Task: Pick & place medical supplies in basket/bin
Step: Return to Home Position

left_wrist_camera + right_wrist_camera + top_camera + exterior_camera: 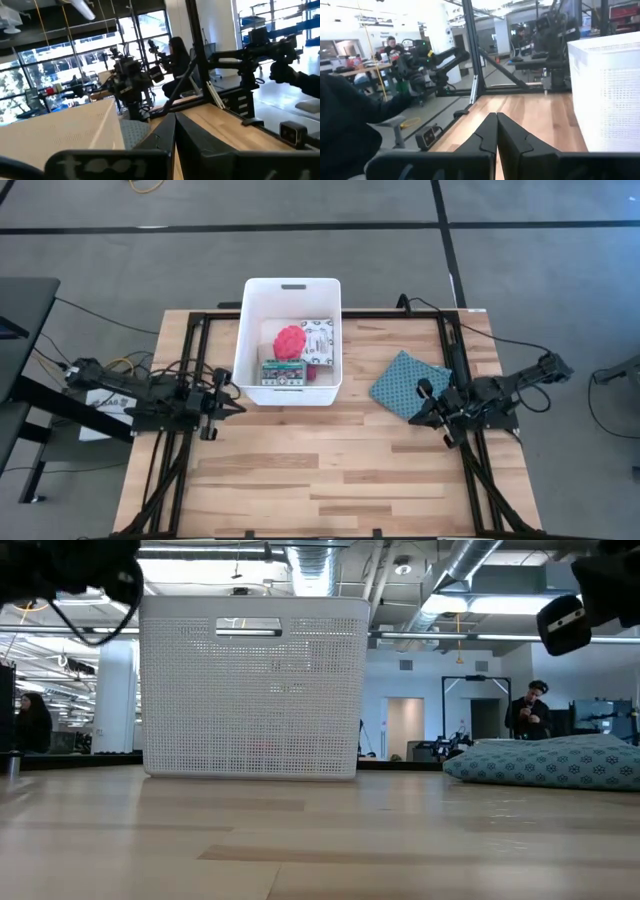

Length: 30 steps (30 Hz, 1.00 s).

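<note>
The white bin [262,305] is standing at the far middle of the wooden table [320,470], and the supplies are lying inside it, in the half nearer me. I am counting four in there: one pink spiky disc [290,340], one teal-green packet [283,370] against the near wall, one white patterned pouch [320,337] beside the disc, and one sliver of magenta [312,372]. If a roll or tube is under them, I cannot see it. Nothing of the task is lying loose on the wood.

I am holding my left gripper [174,117] pinched together on nothing, just beside the bin's near-left corner. My right gripper [496,116] is likewise closed and empty, hanging over the near edge of the one teal dotted cloth [402,380].

So: one bin, one cloth, two grippers. The job looks done to me, with only parking left.

The risks are small but real. A careless swing of the left arm could clip the bin wall and shove it, and a low right wrist could snag the cloth and drag it off the table.
</note>
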### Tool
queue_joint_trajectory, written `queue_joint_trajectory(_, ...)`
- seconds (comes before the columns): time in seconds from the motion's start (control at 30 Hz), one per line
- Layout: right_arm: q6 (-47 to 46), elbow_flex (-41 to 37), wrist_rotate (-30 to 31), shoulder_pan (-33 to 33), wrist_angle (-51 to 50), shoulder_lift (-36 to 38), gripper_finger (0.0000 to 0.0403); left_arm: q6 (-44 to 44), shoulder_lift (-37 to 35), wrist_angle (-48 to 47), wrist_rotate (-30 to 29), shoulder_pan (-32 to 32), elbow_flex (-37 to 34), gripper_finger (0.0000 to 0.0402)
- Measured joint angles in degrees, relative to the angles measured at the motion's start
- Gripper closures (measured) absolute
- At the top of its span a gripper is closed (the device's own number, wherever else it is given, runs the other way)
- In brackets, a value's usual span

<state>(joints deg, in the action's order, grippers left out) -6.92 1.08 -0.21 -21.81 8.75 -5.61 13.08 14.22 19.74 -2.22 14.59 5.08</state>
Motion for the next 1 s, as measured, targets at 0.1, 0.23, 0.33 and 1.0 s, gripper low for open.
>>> queue_joint_trajectory(0.1, -0.1, -0.6, 0.0, 0.2, -2.9, 3.0, 0.0403, 0.7, -0.6, 3.9, -0.6, 0.5, -4.1, 0.0402)
queue_joint_trajectory(0.23, -2.1, -0.6, 0.1, 0.2, -7.9, 4.8, 0.0403, -0.4, -0.8, 0.8, -0.9, 0.5, -4.4, 0.0401)
queue_joint_trajectory(0.33, -2.0, -0.6, 0.3, 0.2, -7.9, 4.9, 0.0403, -0.2, -0.7, 0.1, -1.1, 0.5, -4.4, 0.0401)
queue_joint_trajectory(1.0, -1.7, -0.7, 0.3, 0.2, -7.9, 4.9, 0.0403, -5.7, 0.9, -17.7, -1.5, 0.5, -4.4, 0.0402)
